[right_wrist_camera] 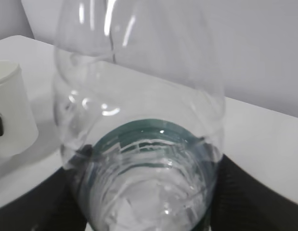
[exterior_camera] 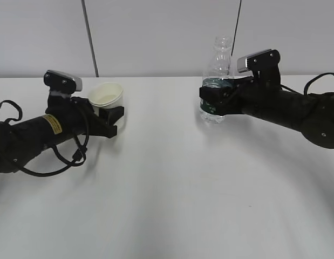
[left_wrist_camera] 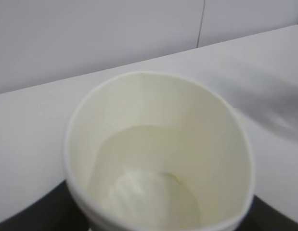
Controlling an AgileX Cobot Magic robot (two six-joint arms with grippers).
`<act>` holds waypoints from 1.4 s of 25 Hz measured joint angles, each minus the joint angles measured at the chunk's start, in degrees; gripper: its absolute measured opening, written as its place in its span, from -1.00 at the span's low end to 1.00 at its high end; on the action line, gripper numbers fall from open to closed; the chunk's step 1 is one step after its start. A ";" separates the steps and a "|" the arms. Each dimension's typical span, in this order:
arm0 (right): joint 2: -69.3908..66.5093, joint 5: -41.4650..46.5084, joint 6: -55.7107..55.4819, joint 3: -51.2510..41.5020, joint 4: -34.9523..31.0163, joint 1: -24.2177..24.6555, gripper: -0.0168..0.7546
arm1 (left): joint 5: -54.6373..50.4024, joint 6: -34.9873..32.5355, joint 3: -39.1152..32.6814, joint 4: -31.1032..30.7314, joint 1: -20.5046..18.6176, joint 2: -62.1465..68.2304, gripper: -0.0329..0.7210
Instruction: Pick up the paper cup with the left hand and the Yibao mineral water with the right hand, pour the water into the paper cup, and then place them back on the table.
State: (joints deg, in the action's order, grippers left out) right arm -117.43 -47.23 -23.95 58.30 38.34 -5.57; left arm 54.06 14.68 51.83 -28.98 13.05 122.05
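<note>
my black left gripper (exterior_camera: pixel 110 116) clamps the tapered white paper cup (exterior_camera: pixel 106 96); my right gripper (exterior_camera: pixel 212 100) grips the clear green-labelled water bottle (exterior_camera: pixel 216 81), both near the white table's (exterior_camera: pixel 167 205) far edge.

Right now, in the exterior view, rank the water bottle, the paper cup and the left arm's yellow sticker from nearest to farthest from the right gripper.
1. The water bottle: held in the right gripper itself, right of centre.
2. The paper cup: across the table, in the left gripper.
3. The yellow sticker: farthest left, back along the left arm.
</note>
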 joint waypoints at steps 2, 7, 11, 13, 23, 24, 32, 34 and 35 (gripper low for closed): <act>-0.40 0.00 0.00 0.00 -0.52 0.00 0.27 | -0.28 -0.28 0.00 0.13 -1.28 0.00 0.17; -1.63 0.00 0.00 0.00 -2.06 0.00 0.27 | -1.71 -0.47 0.00 0.67 -3.75 0.00 0.17; -3.53 -0.11 0.00 0.00 -3.61 0.00 0.27 | -2.69 -0.92 0.00 0.97 -4.64 0.00 0.17; -3.56 -0.40 0.00 0.00 -4.17 0.00 0.27 | -2.64 -1.51 0.00 1.56 -4.75 0.19 0.17; -3.66 -0.63 0.00 0.00 -5.06 0.00 0.27 | -1.86 -1.95 0.05 2.35 -4.75 2.36 0.17; -3.66 -0.63 0.00 0.00 -5.16 0.00 0.27 | -1.86 -1.95 0.05 2.39 -4.75 2.36 0.17; -3.66 -0.63 0.00 0.00 -5.16 0.00 0.27 | -1.86 -2.09 0.05 2.46 -4.75 2.36 0.17; -3.66 -0.63 0.00 0.00 -5.16 0.00 0.27 | -1.86 -2.11 0.05 2.33 -4.75 2.36 0.20; -3.66 -0.63 0.00 0.00 -5.16 0.00 0.27 | -1.86 -2.16 0.05 2.34 -4.75 2.36 0.22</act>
State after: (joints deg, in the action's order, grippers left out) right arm -121.09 -47.85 -23.95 58.30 33.18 -5.57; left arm 52.19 12.52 51.88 -26.64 8.30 124.41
